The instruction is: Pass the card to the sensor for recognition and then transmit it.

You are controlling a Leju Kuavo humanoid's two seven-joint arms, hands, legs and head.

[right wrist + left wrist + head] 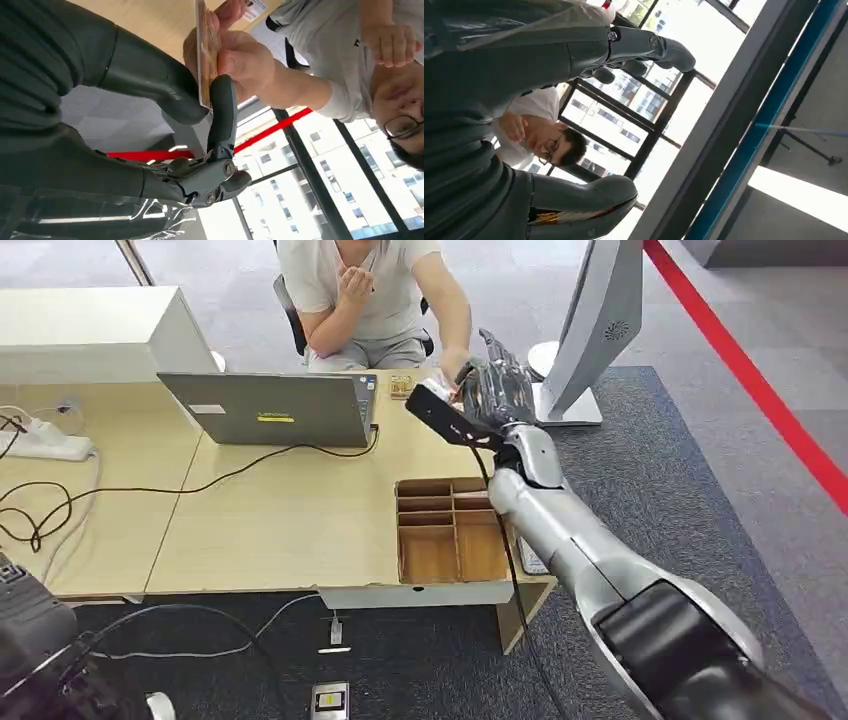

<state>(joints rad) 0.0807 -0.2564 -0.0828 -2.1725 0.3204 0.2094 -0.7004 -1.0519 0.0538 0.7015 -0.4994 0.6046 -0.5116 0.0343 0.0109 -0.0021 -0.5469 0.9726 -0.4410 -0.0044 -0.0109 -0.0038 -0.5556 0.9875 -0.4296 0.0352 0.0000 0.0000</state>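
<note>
Fingers [222,112] and thumb [150,80], right hand [497,390]: closed on the card [204,55], one dark finger lying up along one face, the thick thumb against the other face.

Card: thin, seen edge-on in the right wrist view, upright between thumb and finger. Its lower end sits in the robot's pinch; its upper end lies in the person's hand [235,55], which grasps it from the far side. Held above the table [290,510], over the far edge, near the person seated there.

Step in hand, by judgement: the handover. To do it well, hold the arm steady and the card upright, keep the pinch until the person's grip is plainly firm, then ease thumb and finger apart without dragging or bending the card; draw back only once it is free.

Left hand [524,115]: raised, fingers apart, nothing in it.

Nearby: laptop [268,410]; compartmented cardboard tray [450,530]; white stand-mounted unit [590,330], possibly the sensor.
</note>
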